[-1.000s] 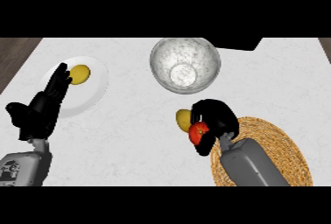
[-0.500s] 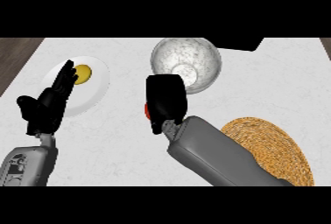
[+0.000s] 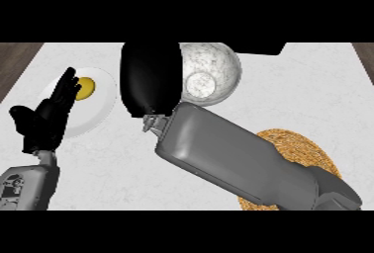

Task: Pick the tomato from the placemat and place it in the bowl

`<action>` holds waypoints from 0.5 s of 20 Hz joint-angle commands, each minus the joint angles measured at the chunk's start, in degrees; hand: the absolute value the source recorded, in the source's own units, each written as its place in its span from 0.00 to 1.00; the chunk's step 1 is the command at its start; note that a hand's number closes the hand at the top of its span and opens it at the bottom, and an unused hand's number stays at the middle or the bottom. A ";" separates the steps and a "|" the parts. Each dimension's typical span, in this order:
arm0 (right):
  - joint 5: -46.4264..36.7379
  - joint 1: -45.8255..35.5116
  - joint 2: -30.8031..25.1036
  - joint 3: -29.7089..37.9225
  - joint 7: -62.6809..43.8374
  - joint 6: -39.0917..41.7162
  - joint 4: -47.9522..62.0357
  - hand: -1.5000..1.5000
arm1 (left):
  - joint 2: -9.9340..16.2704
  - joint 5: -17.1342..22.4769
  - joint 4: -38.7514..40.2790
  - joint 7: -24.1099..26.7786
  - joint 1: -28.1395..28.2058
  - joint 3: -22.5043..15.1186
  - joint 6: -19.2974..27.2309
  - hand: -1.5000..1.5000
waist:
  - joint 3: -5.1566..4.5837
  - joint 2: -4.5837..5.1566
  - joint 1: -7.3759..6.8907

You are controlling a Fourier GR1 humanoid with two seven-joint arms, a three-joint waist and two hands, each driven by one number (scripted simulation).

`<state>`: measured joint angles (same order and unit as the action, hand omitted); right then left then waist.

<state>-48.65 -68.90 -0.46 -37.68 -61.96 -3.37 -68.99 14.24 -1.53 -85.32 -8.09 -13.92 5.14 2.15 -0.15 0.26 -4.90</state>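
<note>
The bowl, pale and marbled, sits on the white counter near its far edge, and everything else is best placed from it. The right hand shows as a large black mass directly left of the bowl, overlapping the bowl's left rim and covering that side of it. Only the back of this hand faces the view, so whether its fingers are spread, closed, or wrapped round something cannot be told. The tomato is nowhere visible; whether it is hidden behind the hand cannot be told. The right forearm, a broad grey casing, runs from that hand down and to the right, away from the bowl, toward the lower right corner. Below and to the right of the bowl lies the woven placemat (golden straw colour, round), partly hidden under the forearm. Well to the left of the bowl, past the right hand, a white plate carries a small yellow fruit on its upper part. The left hand stands over the left part of that plate, fingers straight and pointing up, holding nothing, its fingertips just beside the yellow fruit, with its grey forearm below it.
</note>
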 commanded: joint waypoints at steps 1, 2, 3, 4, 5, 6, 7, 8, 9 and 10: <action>2.71 -5.70 0.44 2.18 -7.22 -5.29 3.35 1.00 | -0.20 -0.13 1.81 0.13 -0.58 1.03 0.91 0.50 | 0.04 0.05 2.00; 2.32 -5.79 0.44 0.96 -6.27 -8.44 7.35 1.00 | -0.15 -0.46 0.05 -1.57 -1.06 0.20 0.83 0.50 | 0.04 0.17 1.42; 1.97 -5.91 0.44 4.59 -1.90 -7.62 9.38 1.00 | -1.04 -2.09 1.12 3.04 2.05 0.26 2.40 0.50 | 0.05 0.19 2.32; 2.50 -5.56 0.44 1.90 -4.37 -11.31 8.28 1.00 | 0.39 0.53 -0.04 1.16 1.90 1.38 -0.22 0.50 | 0.06 0.08 1.80; 4.26 -5.20 0.44 3.50 -3.15 -10.38 7.96 1.00 | -0.77 -0.91 -2.35 -1.21 0.97 0.27 1.95 0.50 | 0.11 -0.07 2.37; 3.84 -4.34 0.44 3.99 0.96 -14.56 13.35 1.00 | -0.81 -0.72 -1.72 -1.99 0.25 0.09 1.61 0.50 | 0.09 0.32 1.86; 6.35 -8.26 0.44 6.52 0.14 -12.92 14.18 1.00 | -0.41 0.51 -1.69 0.55 2.28 0.45 -0.27 0.50 | 0.05 0.27 1.44; 6.30 -7.00 0.44 7.73 4.21 -15.40 16.36 1.00 | -0.42 -0.53 -0.35 -0.53 0.59 0.70 1.09 0.50 | 0.08 0.41 2.09; 6.44 -4.66 0.44 6.24 5.95 -17.43 17.90 1.00 | 0.23 -0.22 -1.88 -0.05 1.64 1.40 0.86 0.50 | 0.09 0.29 2.20; 6.49 -5.15 0.44 8.13 7.95 -17.29 19.56 1.00 | 0.94 0.15 -3.19 -2.25 0.81 2.04 0.91 0.50 | 0.12 0.19 2.58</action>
<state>-43.71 -74.12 -0.26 -32.06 -56.73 -14.71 -55.24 14.25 -1.74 -86.76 -8.70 -12.92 6.10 2.99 -0.08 0.46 -2.95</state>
